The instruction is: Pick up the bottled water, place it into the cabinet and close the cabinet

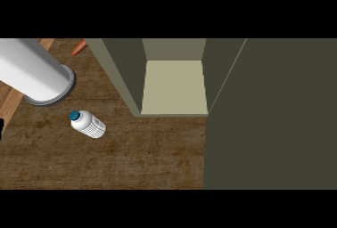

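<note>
On the wooden counter [145,156], to the left of the cabinet [121,71] and outside it, the bottled water [89,124] is seen. Its white ribbed body is drawn along a diagonal: the teal cap [74,115] is turned to the upper left, away from the cabinet's opening, and the base is turned to the lower right. The long axis is thus laid from upper left to lower right in the view. Whether the bottle stands upright or lies over cannot be settled from this steep angle. It is touched by nothing, and bare counter is left between it and the cabinet's left wall.

The cabinet is shown open: a pale shelf [174,87] is exposed between its olive walls, and the door [270,116] fills the right side of the view.

Above the bottle a large pale cylinder [33,71] with a grey rim is seen (what it is cannot be told). A small orange object [80,46] shows at the top edge.

A black sliver at the left edge is taken for part of the left hand [1,127]; whether it is spread or closed cannot be told. The right hand is not shown.
</note>
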`<action>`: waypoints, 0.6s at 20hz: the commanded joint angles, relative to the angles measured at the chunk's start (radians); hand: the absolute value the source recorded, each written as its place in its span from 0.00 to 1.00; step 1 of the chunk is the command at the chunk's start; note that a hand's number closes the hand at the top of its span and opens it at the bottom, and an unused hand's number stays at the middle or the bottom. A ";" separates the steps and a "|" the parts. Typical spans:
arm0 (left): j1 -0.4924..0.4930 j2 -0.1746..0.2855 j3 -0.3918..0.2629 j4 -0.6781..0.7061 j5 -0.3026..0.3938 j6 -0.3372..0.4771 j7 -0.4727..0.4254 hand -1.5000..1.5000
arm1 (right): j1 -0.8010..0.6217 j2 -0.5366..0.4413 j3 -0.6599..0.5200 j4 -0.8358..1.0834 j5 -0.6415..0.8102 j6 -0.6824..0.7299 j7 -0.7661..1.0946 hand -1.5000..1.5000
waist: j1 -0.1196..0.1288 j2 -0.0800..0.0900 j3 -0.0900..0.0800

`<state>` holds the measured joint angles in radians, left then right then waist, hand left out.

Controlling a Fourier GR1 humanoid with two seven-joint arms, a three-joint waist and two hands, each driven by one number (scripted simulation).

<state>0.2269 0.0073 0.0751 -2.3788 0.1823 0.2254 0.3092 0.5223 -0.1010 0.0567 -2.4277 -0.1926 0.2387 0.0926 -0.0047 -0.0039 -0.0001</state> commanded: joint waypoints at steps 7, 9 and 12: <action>0.064 -0.007 -0.012 0.024 0.006 -0.012 -0.055 0.00 | 0.191 0.008 -0.002 -0.160 -0.060 0.076 -0.042 0.00 | -0.006 0.001 0.000; 0.035 0.010 0.066 0.068 0.046 -0.038 -0.063 0.00 | 0.208 0.005 0.016 -0.204 -0.040 0.080 -0.042 0.00 | -0.009 0.001 -0.001; -0.003 -0.007 -0.015 0.096 -0.035 0.020 -0.029 0.00 | 0.273 0.004 0.019 -0.186 -0.019 0.112 -0.107 0.00 | -0.019 0.000 0.000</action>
<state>0.2680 0.0046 0.0893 -2.3222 0.1959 0.2121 0.2537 0.6807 -0.0823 0.0845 -2.4415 -0.1798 0.3154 -0.0233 -0.0130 -0.0034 -0.0004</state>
